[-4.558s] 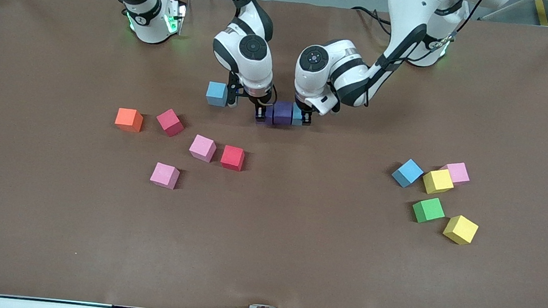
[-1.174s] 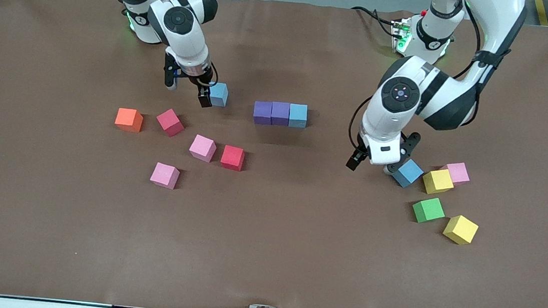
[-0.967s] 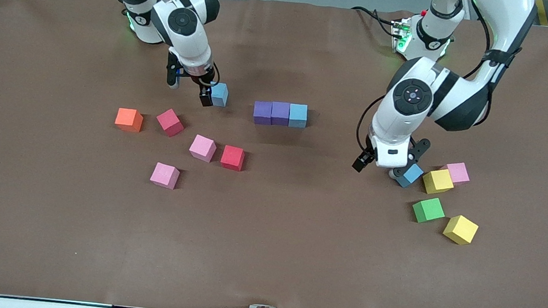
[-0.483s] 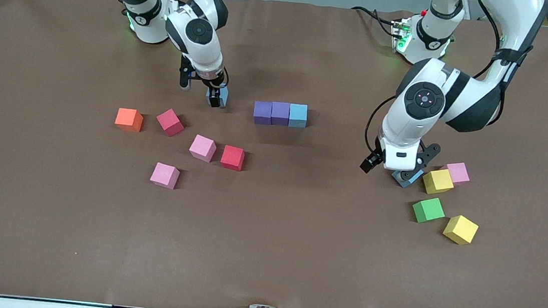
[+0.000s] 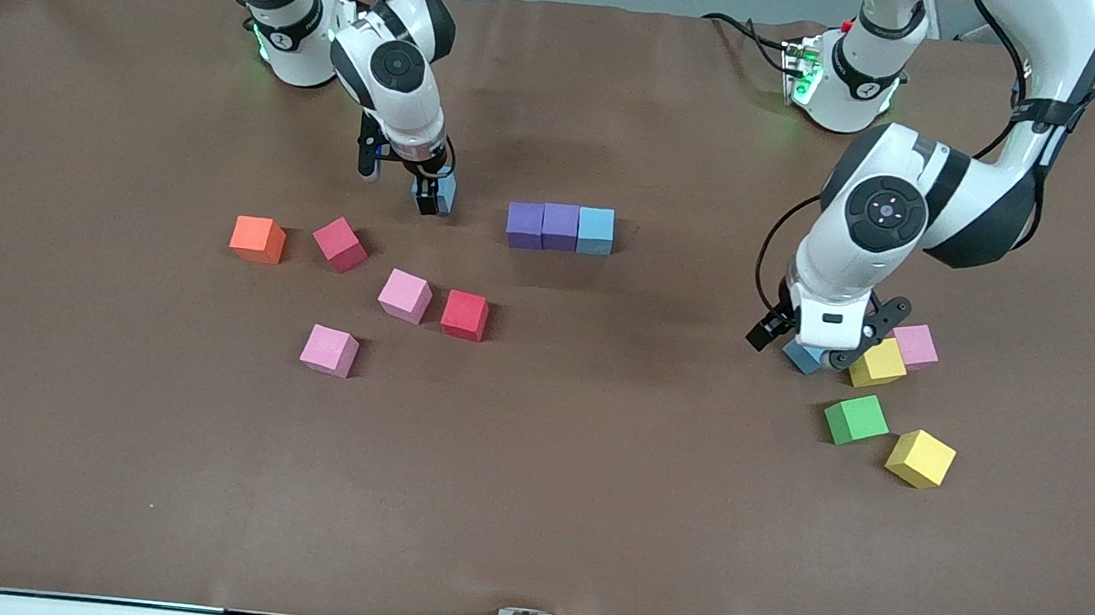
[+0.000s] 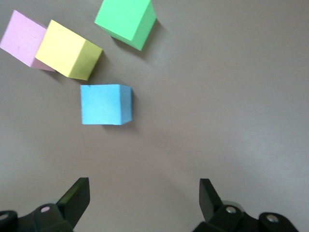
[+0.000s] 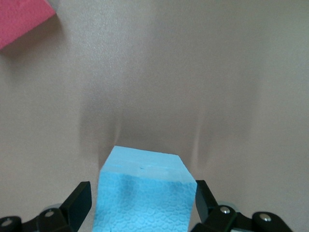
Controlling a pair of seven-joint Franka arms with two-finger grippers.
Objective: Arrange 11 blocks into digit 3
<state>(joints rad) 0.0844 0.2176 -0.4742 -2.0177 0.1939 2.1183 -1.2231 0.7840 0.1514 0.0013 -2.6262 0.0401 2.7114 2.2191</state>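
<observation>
Little of the digit 3 is built, judging by how the cubes lie.

Nearest the camera, toward the left arm's end of the bench point(image 5: 528, 507), a yellow cube point(image 5: 920, 458) and a green cube point(image 5: 856, 420) lie loose. Toward the right arm's end, a pink cube point(image 5: 329, 350) is just as loose.

Farther back, the left gripper point(image 5: 810, 345) hangs low over a blue cube point(image 6: 106, 104), jaws wide and holding nothing. A second yellow cube point(image 5: 877, 362) and a pink one point(image 5: 914, 345) lie just beside. A red cube point(image 5: 464, 315) and another pink point(image 5: 405, 295) also wait.

Farther still is the only finished part (one row): purple point(image 5: 523, 225), purple point(image 5: 560, 226), blue point(image 5: 596, 231), touching. Beside it, the right gripper point(image 5: 430, 192) straddles a blue cube point(image 7: 143, 191), jaws near its sides; whether they grip I cannot tell.

Eight cubes remain to place.
</observation>
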